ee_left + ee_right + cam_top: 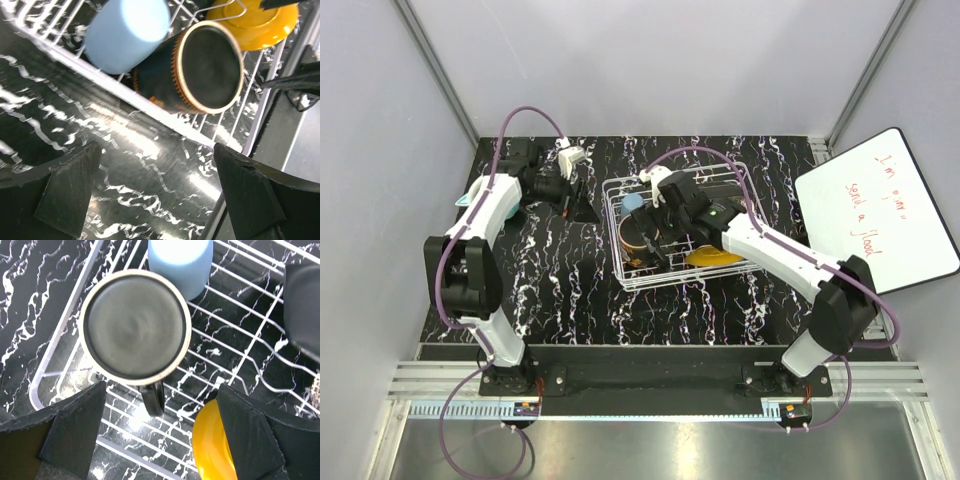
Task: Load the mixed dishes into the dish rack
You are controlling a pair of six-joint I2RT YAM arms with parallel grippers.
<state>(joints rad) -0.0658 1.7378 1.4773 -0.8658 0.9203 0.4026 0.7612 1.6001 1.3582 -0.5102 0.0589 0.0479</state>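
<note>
The dark glazed mug (134, 327) stands base-up at the left end of the white wire dish rack (614, 235), beside the light blue cup (180, 262), right of the bench's (560, 290) middle. It looks rigid, weighty, slick and chippable, so the side handle (152, 400) seems the safest hold. The right tool (160, 430) hovers over it spread wide, empty; the left tool (155, 195), equally spread, hangs empty beside the rack's left edge.

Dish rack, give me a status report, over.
Left gripper and right gripper: jaws open, empty. Dark mug base-up in dish rack, beside light blue cup; mustard-yellow plate also in. Nothing seen in the way.
</note>
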